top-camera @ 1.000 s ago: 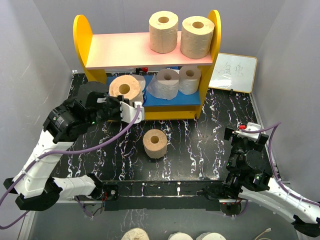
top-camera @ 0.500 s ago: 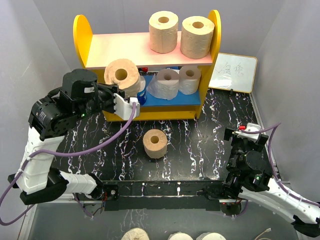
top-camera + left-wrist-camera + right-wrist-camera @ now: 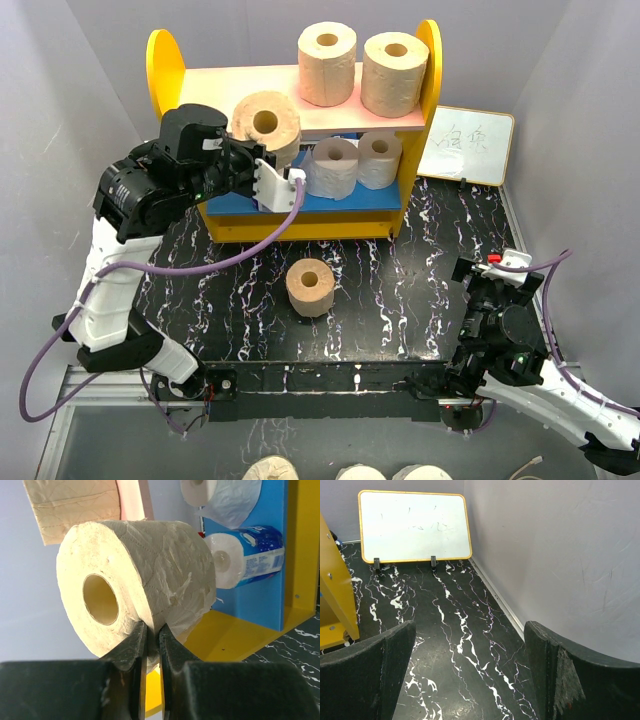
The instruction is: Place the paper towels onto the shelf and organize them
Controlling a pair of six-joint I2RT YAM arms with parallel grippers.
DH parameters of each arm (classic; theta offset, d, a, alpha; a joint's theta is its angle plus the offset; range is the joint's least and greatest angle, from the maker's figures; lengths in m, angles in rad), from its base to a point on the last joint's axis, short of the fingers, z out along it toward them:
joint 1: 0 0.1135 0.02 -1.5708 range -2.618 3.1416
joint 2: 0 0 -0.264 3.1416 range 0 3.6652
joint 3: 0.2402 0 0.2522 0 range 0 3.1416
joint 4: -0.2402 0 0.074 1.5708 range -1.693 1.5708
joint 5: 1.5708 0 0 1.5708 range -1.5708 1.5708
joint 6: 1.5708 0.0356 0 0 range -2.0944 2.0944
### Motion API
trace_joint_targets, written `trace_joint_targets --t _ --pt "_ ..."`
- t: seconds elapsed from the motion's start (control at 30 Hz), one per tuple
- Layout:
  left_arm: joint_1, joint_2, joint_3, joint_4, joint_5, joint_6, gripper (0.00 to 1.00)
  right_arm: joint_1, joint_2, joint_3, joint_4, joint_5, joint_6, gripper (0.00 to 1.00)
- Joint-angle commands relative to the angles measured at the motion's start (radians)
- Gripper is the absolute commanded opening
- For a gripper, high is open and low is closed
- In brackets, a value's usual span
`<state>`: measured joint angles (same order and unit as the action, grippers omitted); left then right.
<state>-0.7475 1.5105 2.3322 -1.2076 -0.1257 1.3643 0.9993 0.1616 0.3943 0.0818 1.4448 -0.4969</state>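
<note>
The shelf (image 3: 210, 95) carries two tan rolls (image 3: 327, 63) on its pink top board, with two white rolls (image 3: 333, 165) and a blue-wrapped roll (image 3: 245, 555) on the blue lower board. The left gripper (image 3: 150, 632), jaws almost together, pinches the crinkled outer paper of a fat held tan roll (image 3: 135, 585) at the pink board's front edge. A loose tan roll (image 3: 310, 287) sits on the table (image 3: 400, 290), and the right gripper (image 3: 469, 630) gapes wide, holding nothing.

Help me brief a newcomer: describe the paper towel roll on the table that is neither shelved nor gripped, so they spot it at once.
Find the yellow-sided shelf at the back of the black marbled table. In front of it one tan-brown roll stands on end, core upward. It alone rests on the tabletop; the other rolls sit on shelf boards, in the left gripper or below the table's near edge.
</note>
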Motion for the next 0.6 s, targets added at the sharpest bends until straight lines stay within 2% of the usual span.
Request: trace_joint_targets --t 0.0,0.2,0.4,0.57 --pt "0.034 0.008 0.087 0.097 -0.033 0.061 0.00 0.000 -0.011 -0.006 0.036 -0.001 -0.010 0.87" --pt "0.166 0.084 0.184 0.146 0.051 0.083 0.00 0.000 -0.004 -0.006 0.037 -0.006 -0.010 0.87" --pt "0.250 0.109 0.177 0.174 0.119 0.088 0.00 0.000 -0.027 -0.007 0.036 -0.002 -0.012 0.87" --pt "0.366 0.126 0.160 0.217 0.183 0.093 0.00 0.001 -0.040 -0.008 0.036 -0.004 -0.015 0.87"
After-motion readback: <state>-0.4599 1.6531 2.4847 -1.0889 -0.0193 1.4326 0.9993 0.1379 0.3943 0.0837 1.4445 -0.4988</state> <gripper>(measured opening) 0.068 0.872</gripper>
